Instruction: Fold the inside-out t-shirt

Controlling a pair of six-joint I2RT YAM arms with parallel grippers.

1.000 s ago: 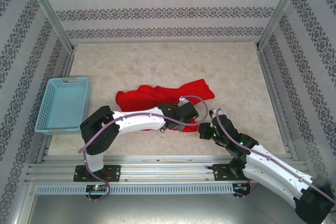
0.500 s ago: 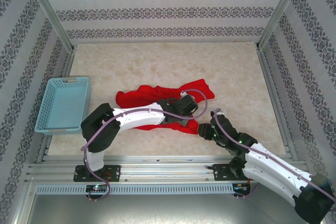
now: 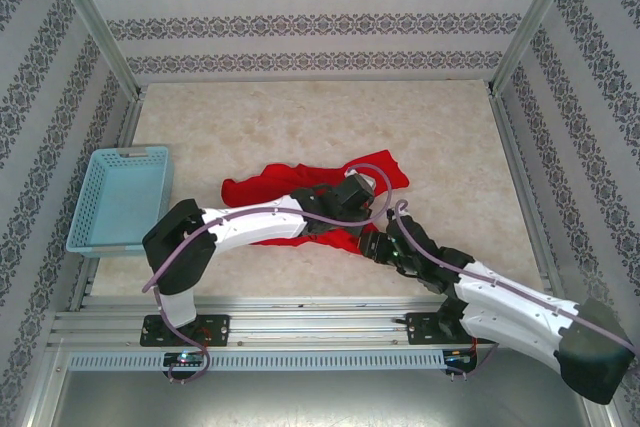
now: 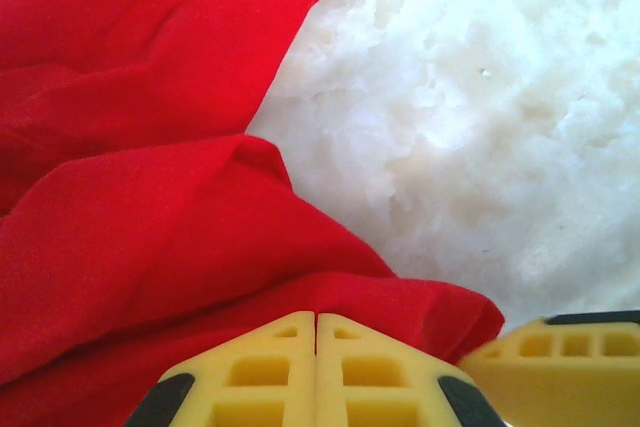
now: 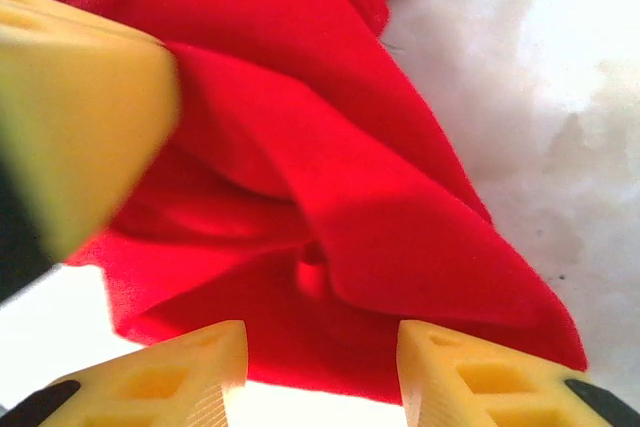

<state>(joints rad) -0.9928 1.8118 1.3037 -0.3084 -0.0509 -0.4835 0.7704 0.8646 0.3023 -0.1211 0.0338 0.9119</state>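
The inside-out t-shirt (image 3: 265, 185) is plain red and lies crumpled mid-table. My left gripper (image 3: 372, 217) sits over its near right part. In the left wrist view its jaws (image 4: 317, 319) press together, with the t-shirt (image 4: 150, 227) below their tips. My right gripper (image 3: 379, 245) is just in front of it, at the shirt's near edge. The right wrist view shows the right gripper (image 5: 322, 347) open, its fingers either side of the hem of the red cloth (image 5: 380, 217). A left finger (image 5: 80, 117) is close at the upper left.
A light blue mesh basket (image 3: 122, 197) stands at the table's left edge. The pale marbled tabletop (image 3: 300, 117) is bare behind the shirt. Metal frame posts and patterned walls enclose the table on three sides. The two grippers are nearly touching.
My right gripper has opened and moved slightly left at the shirt's near edge. My left gripper has finished closing above the cloth and shifted slightly right.
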